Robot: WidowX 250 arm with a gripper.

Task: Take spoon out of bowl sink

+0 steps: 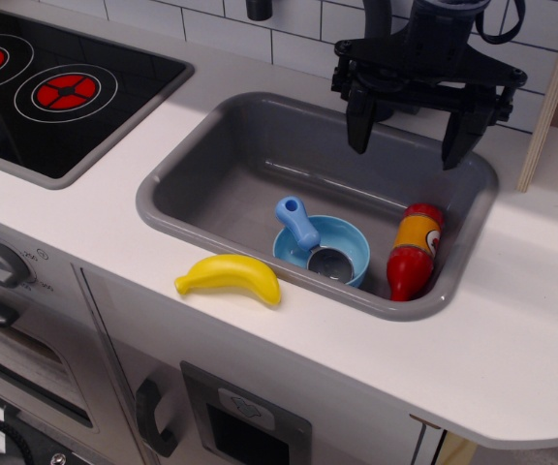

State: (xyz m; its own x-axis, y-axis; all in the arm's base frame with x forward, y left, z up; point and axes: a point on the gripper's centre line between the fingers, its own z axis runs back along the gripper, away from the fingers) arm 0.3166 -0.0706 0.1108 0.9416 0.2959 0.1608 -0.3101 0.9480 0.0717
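The spoon has a thick blue handle and a grey metallic scoop. It lies in the light blue bowl, scoop down in the bowl and handle sticking up over the bowl's left rim. The bowl sits on the floor of the grey sink, near its front wall. My black gripper hangs above the back right part of the sink with its two fingers spread apart, open and empty. It is well above and behind the bowl and touches nothing.
A red and yellow toy bottle lies in the sink right of the bowl. A yellow banana lies on the white counter at the sink's front left rim. A black stovetop is at the left. A dark faucet stands behind the sink.
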